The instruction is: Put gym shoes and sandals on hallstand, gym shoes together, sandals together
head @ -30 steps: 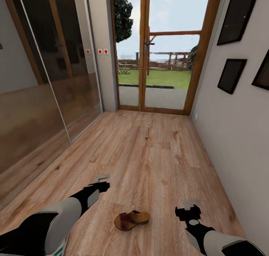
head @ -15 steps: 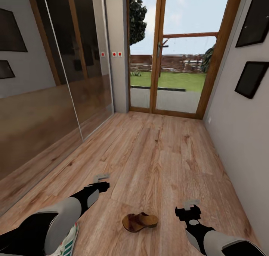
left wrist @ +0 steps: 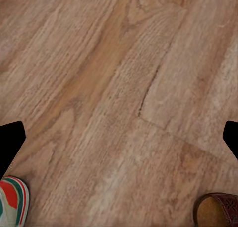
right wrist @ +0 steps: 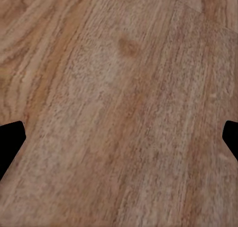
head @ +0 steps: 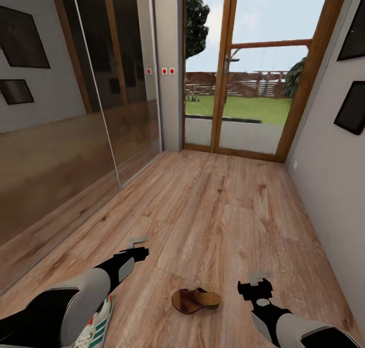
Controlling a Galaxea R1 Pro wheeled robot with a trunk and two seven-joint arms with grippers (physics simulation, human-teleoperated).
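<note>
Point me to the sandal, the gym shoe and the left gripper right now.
sandal [head: 195, 301], head view, on its dark insole.
gym shoe [head: 95, 327], head view, on its green-striped side.
left gripper [head: 139, 246], head view, between its fingers.

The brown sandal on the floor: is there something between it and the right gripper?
Nothing visible. The sandal lies on bare wood floor, between both arms, and only open planks separate it from the right gripper, which hangs empty.
</note>
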